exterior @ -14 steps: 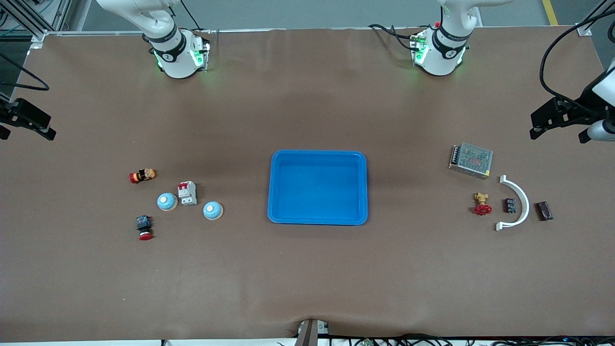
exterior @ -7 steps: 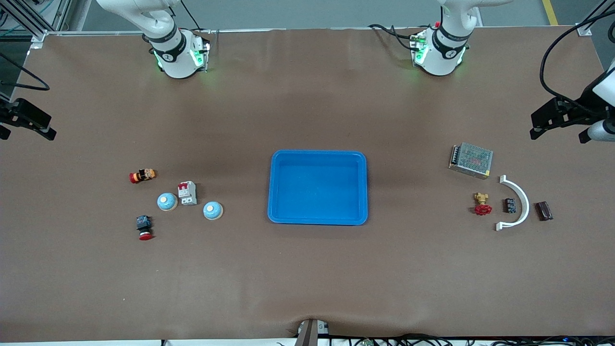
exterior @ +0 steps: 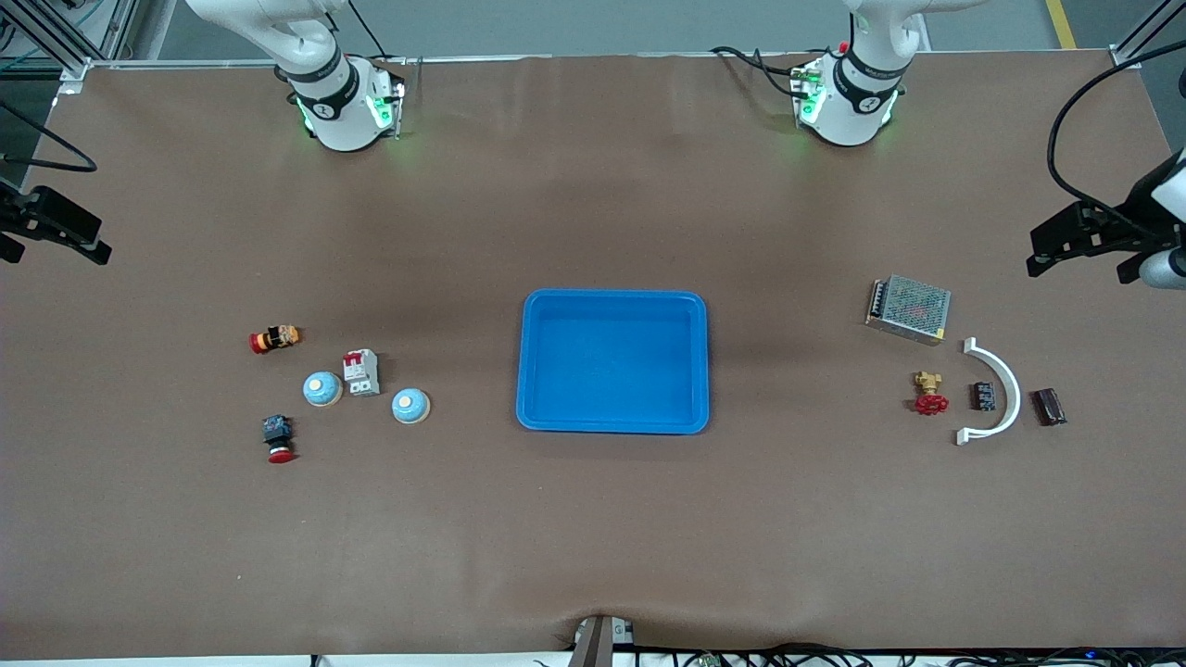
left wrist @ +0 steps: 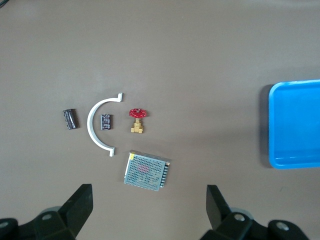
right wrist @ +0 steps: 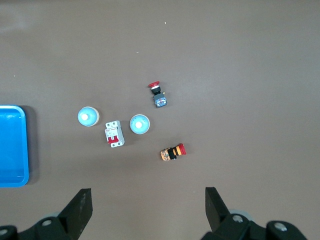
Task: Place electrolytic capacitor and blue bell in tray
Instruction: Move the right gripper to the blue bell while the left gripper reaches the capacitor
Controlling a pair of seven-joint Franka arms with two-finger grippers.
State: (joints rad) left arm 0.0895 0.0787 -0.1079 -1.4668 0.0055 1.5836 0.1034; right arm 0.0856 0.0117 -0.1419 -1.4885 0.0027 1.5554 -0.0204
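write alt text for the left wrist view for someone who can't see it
Seen from above the brown table, the left tool hangs open over five small parts: a mesh-topped metal box, a red-handled brass valve, a white curved bracket around a small black part, and a dark cylinder. One end of the blue tray shows at the edge.

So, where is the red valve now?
The red valve lies toward the left arm's end of the table, beside the white curved bracket, nearer the front camera than the mesh box.
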